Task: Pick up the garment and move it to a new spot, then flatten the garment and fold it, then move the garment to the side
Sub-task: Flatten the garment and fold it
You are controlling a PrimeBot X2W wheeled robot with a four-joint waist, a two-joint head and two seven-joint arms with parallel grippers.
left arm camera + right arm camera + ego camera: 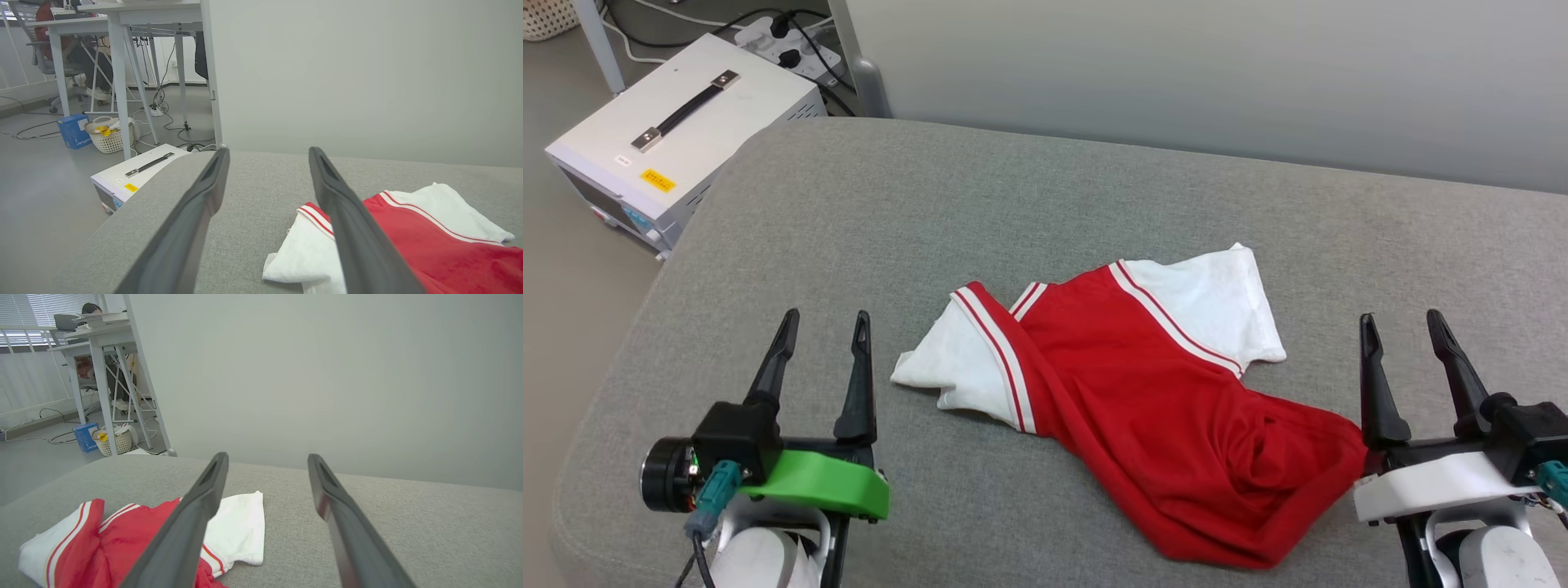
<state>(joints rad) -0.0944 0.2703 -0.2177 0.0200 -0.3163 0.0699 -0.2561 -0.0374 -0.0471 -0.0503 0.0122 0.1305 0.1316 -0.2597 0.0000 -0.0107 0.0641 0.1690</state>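
The garment (pixel 1168 392), a red jersey T-shirt with white sleeves and red-and-white striped trim, lies crumpled on the grey padded table (pixel 980 204), between my two grippers. Its red hem end reaches the base of my right gripper. My left gripper (pixel 823 328) stands open to the left of the garment, nothing between its fingers. My right gripper (pixel 1403 327) is open at the garment's right. In the left wrist view the garment (pixel 429 245) lies right of the open fingers (pixel 192 212). In the right wrist view the garment (pixel 110 535) lies lower left of the open fingers (pixel 339 506).
A white equipment box (pixel 678 131) with a black handle sits on the floor off the table's far left corner, beside a power strip (pixel 784 41) with cables. A pale wall (pixel 1217 73) runs behind the table. Desks, a white basket (pixel 108 136) and a blue box (pixel 73 130) stand farther left.
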